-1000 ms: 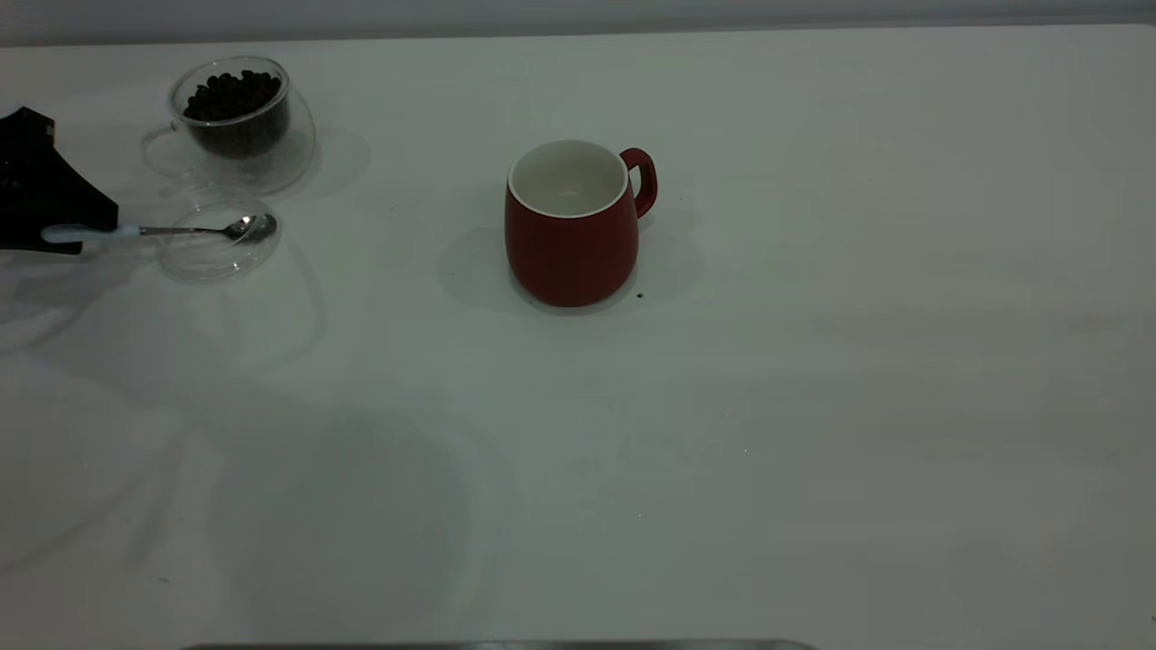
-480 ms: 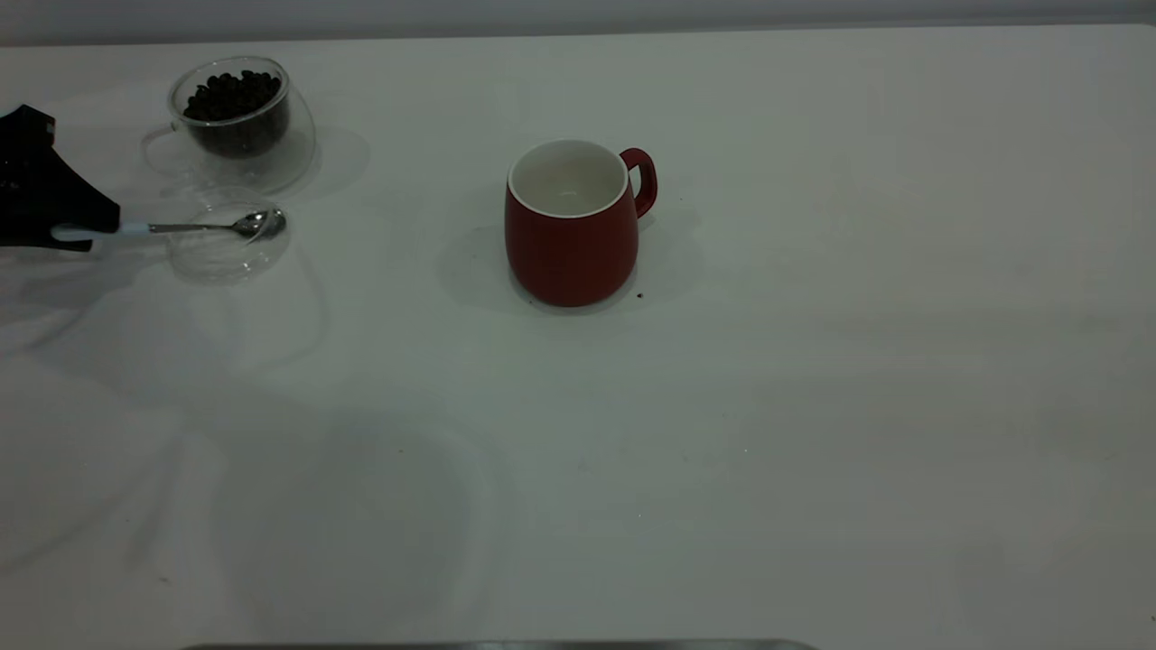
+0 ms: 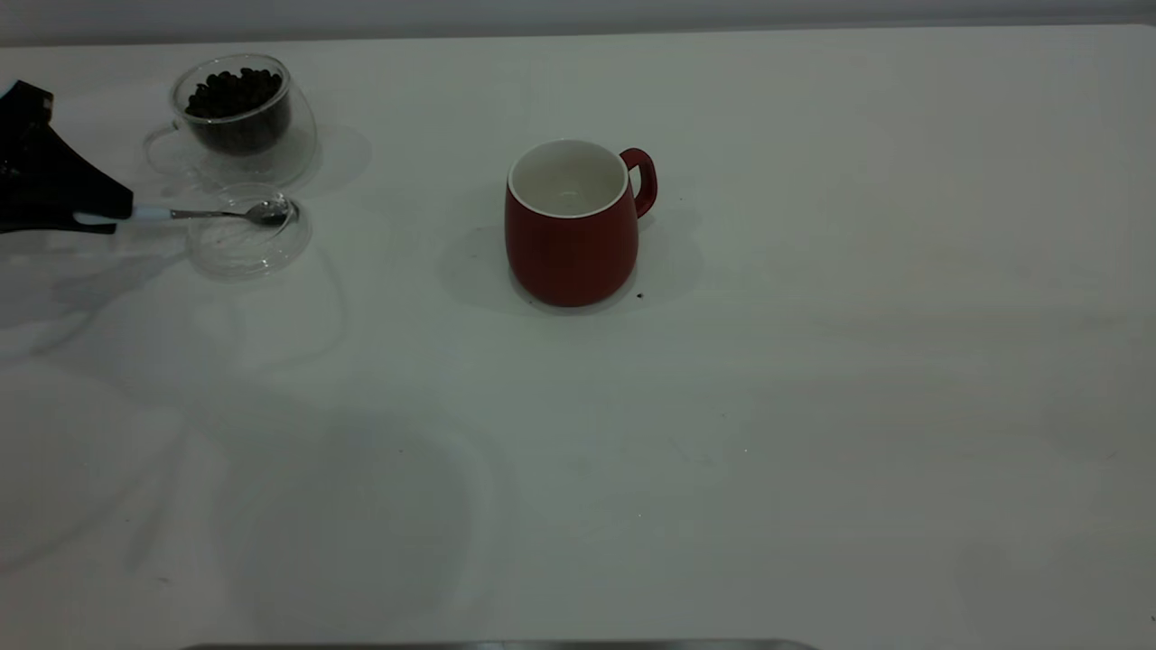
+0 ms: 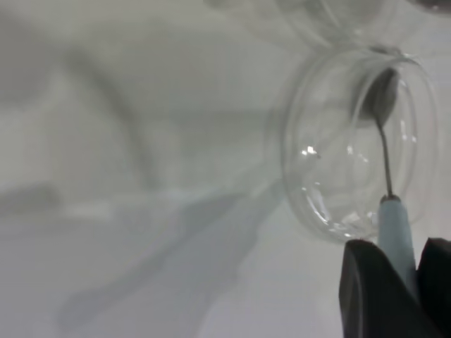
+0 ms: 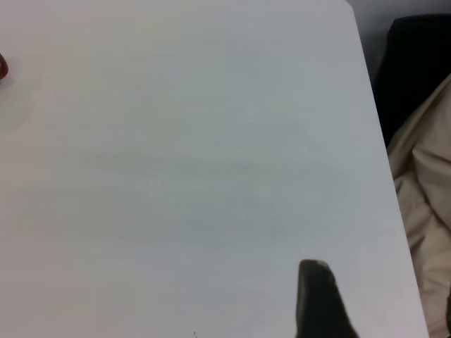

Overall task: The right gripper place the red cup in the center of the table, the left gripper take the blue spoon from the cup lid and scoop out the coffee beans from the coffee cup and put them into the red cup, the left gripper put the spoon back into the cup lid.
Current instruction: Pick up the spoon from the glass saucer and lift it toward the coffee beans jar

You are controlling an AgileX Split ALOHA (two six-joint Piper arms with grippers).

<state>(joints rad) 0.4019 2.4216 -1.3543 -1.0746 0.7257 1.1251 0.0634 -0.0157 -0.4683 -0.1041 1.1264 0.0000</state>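
Observation:
The red cup stands upright near the middle of the table, handle to the right, inside white and empty. Its edge shows in the right wrist view. The coffee cup at far left holds coffee beans. The cup lid lies just in front of it. My left gripper is closing on the blue spoon's handle. The spoon's bowl rests in the lid. In the left wrist view the gripper closes on the spoon over the lid. My right gripper is open and empty.
One stray bean lies on the table at the red cup's right foot. In the right wrist view the table's edge runs beside beige cloth and a dark object.
My left gripper has moved right with the spoon. The spoon's bowl and the cup lid have both shifted right. The red cup has not moved.

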